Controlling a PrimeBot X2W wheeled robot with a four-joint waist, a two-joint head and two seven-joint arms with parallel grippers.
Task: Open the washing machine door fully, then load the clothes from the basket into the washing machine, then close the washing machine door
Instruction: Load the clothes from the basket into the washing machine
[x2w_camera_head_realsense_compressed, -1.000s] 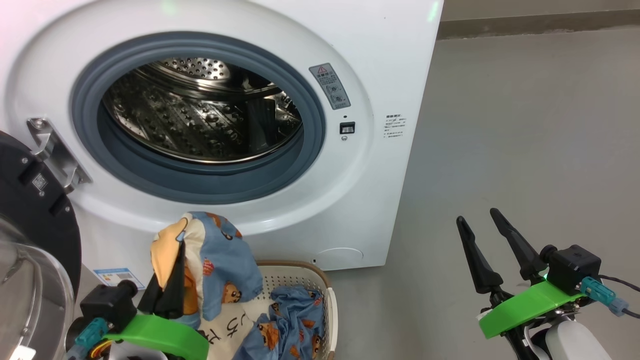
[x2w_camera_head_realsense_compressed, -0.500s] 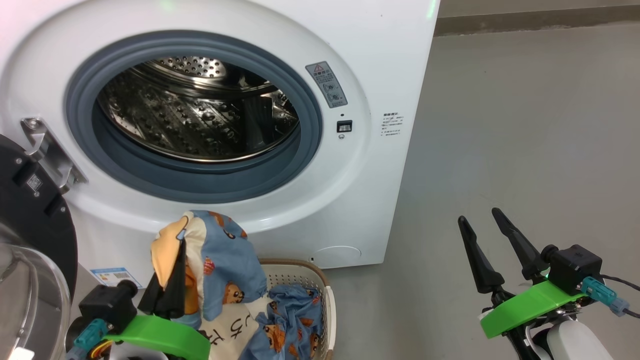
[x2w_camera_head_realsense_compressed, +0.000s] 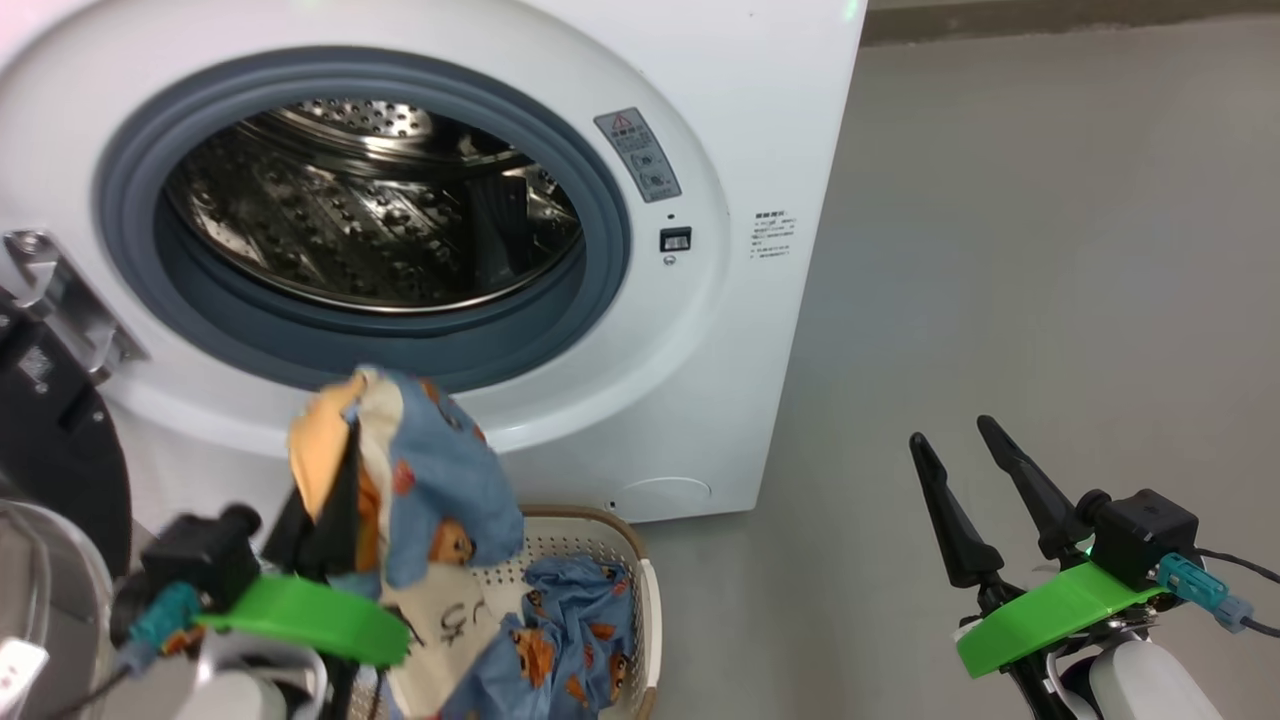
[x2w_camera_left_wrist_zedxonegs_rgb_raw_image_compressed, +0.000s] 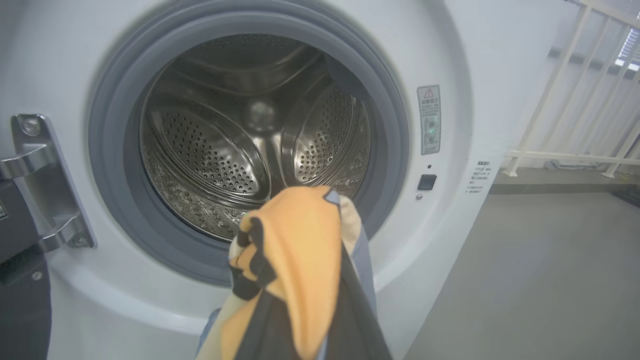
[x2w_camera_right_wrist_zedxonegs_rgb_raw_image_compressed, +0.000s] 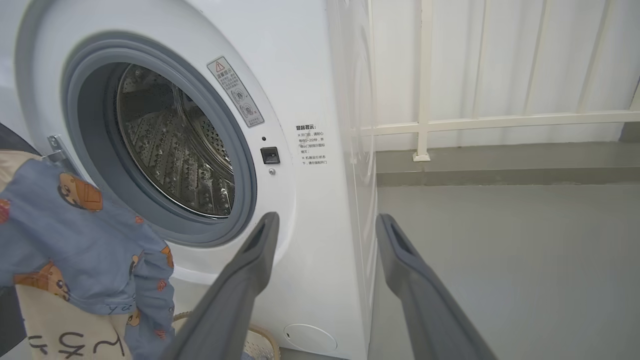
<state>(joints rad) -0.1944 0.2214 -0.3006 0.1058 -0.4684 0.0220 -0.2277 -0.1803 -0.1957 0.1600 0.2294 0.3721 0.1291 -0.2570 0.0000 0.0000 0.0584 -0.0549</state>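
The washing machine (x2w_camera_head_realsense_compressed: 760, 120) stands ahead with its steel drum (x2w_camera_head_realsense_compressed: 370, 210) exposed. The washing machine door (x2w_camera_head_realsense_compressed: 60, 470) is swung open at the far left on its metal hinge (x2w_camera_head_realsense_compressed: 60, 300). My left gripper (x2w_camera_head_realsense_compressed: 348, 440) is shut on a piece of the clothes (x2w_camera_head_realsense_compressed: 430, 480), blue with orange prints and an orange patch, held just below the grey gasket. In the left wrist view that cloth (x2w_camera_left_wrist_zedxonegs_rgb_raw_image_compressed: 300, 250) drapes over my fingers in front of the drum opening. More clothes (x2w_camera_head_realsense_compressed: 560, 630) lie in the basket (x2w_camera_head_realsense_compressed: 645, 600) below. My right gripper (x2w_camera_head_realsense_compressed: 950, 432) is open and empty at the lower right, off the machine's right side.
Bare grey floor (x2w_camera_head_realsense_compressed: 1050, 300) stretches to the right of the machine. A white railing (x2w_camera_right_wrist_zedxonegs_rgb_raw_image_compressed: 425, 120) runs behind it. The open door's glass bowl (x2w_camera_head_realsense_compressed: 50, 600) bulges out at the lower left, close to my left arm.
My left gripper has lifted the held cloth a little higher toward the drum opening. The head camera has shifted slightly. The right gripper has stayed put.
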